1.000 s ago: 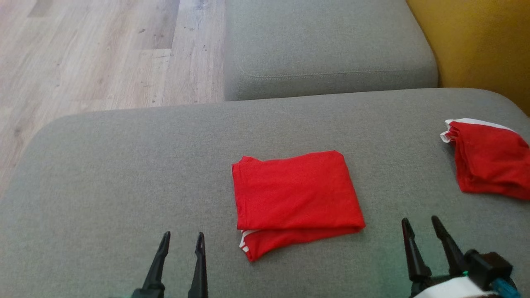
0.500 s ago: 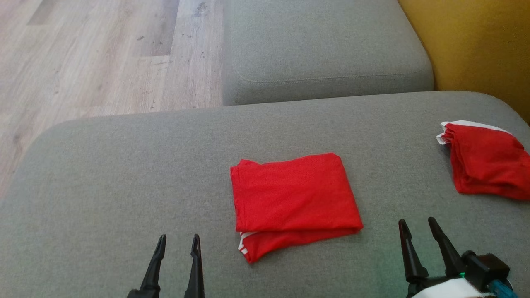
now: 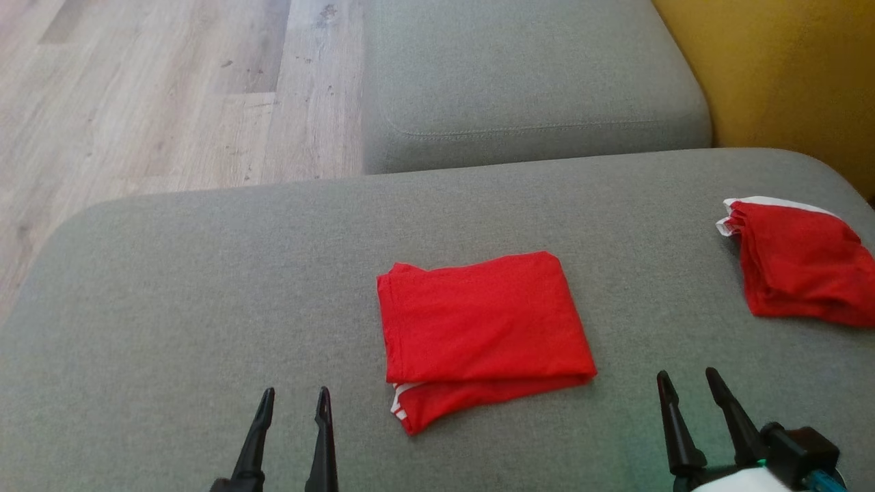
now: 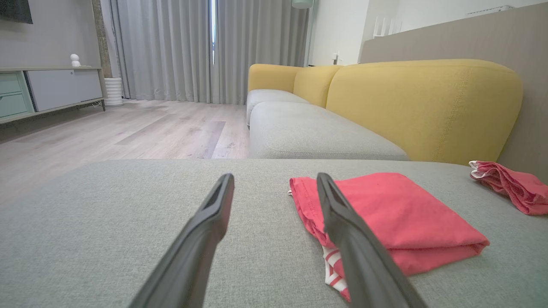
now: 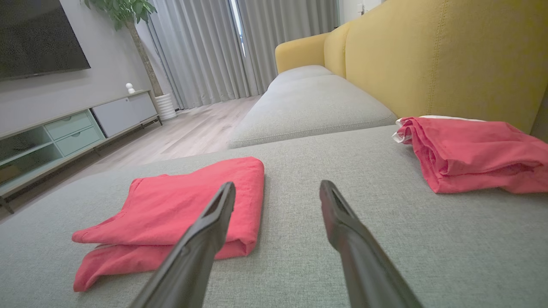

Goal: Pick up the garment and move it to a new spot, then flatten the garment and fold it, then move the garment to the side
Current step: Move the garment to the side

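A red garment (image 3: 482, 329) lies folded into a neat rectangle in the middle of the grey sofa cushion (image 3: 171, 287), with a white-striped edge peeking out at its near left corner. My left gripper (image 3: 294, 395) hovers open to its near left, empty. My right gripper (image 3: 685, 377) stands open to its near right, also empty. The left wrist view has the folded garment (image 4: 385, 214) just right of the fingers. In the right wrist view the garment (image 5: 180, 209) lies to the left.
A second red garment (image 3: 800, 277) with a white edge lies bunched at the cushion's far right, also visible as the second garment (image 5: 471, 152). Another grey cushion (image 3: 533, 75) sits beyond, a yellow backrest (image 3: 786, 68) to the right, wooden floor (image 3: 150, 89) at left.
Both grippers have stayed almost where they were. The head camera shifted a little, so the whole picture slid left. The garments lie as before.
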Motion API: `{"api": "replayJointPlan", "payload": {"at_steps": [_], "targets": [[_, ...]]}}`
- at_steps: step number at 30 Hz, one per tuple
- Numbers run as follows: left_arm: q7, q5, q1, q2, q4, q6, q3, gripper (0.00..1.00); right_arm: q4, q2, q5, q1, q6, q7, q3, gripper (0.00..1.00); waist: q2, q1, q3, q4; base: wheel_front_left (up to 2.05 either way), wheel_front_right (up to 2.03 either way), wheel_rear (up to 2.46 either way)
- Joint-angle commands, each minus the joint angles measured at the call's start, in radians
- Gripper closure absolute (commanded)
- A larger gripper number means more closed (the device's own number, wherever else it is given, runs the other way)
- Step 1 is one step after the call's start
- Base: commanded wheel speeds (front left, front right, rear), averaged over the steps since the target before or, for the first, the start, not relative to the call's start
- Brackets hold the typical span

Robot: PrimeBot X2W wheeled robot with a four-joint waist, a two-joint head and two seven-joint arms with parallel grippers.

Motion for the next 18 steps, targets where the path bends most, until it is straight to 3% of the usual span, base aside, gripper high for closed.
{"api": "replayJointPlan", "payload": {"at_steps": [1,11,18], "targets": [[-0.009,-0.004,-0.026,-0.012,-0.034,0.001,0.036,0.00,-0.031,-0.016,-0.009,-0.034,-0.001,-0.014,0.021,0.00,0.0000,0.0000,0.004,0.001,0.00,0.00,0.00],[-0.009,-0.006,-0.040,-0.013,-0.036,-0.002,0.032,0.00,-0.007,-0.025,-0.018,-0.056,-0.001,-0.014,0.045,0.00,0.0000,0.0000,0.043,0.012,0.00,0.00,0.00],[-0.009,-0.008,-0.059,-0.013,-0.029,0.001,0.009,0.00,0.152,-0.063,0.034,-0.190,-0.001,0.016,0.116,0.00,0.0000,0.0000,0.110,0.037,0.00,0.00,0.00]]}}
